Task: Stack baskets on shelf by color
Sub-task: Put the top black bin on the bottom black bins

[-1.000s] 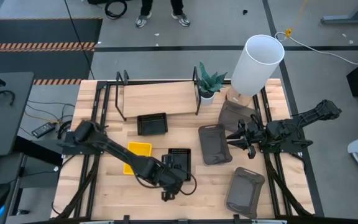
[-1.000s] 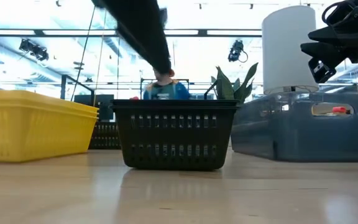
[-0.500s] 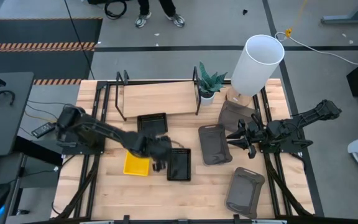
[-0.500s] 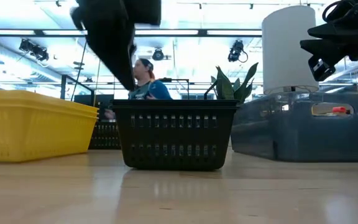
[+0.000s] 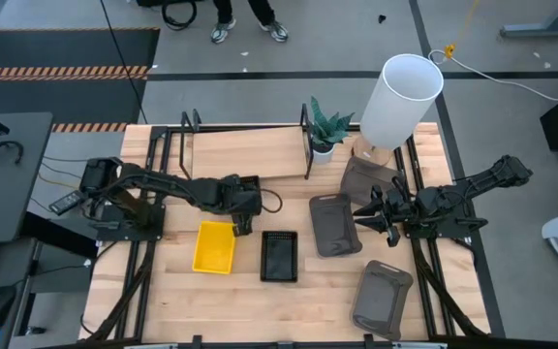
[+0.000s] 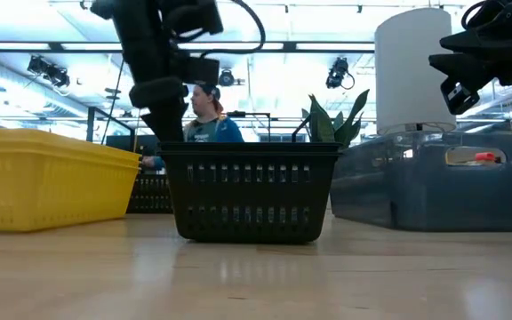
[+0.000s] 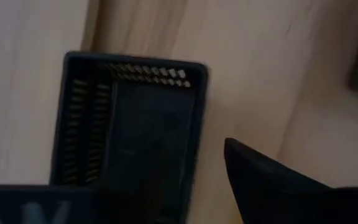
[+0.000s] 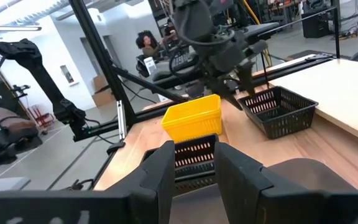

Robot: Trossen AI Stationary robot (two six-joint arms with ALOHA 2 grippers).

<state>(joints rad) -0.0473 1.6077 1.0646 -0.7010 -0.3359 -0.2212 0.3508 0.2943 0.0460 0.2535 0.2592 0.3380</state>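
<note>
Two arms up. We see the left gripper (image 5: 243, 215) hovering over the black basket (image 5: 237, 193) that sits on the worktop (image 5: 163, 291) just in front of the shelf (image 5: 245, 153); its fingers (image 7: 272, 183) stand apart with nothing between them, and the basket lies under and just beyond them in the wrist view. At 5 o'clock from it sit a second black basket (image 5: 279, 256) and, at 7 o'clock, a yellow basket (image 5: 214, 247). The right gripper (image 5: 368, 216) waits above a grey basket (image 5: 334, 224), fingers narrowly parted, empty.
</note>
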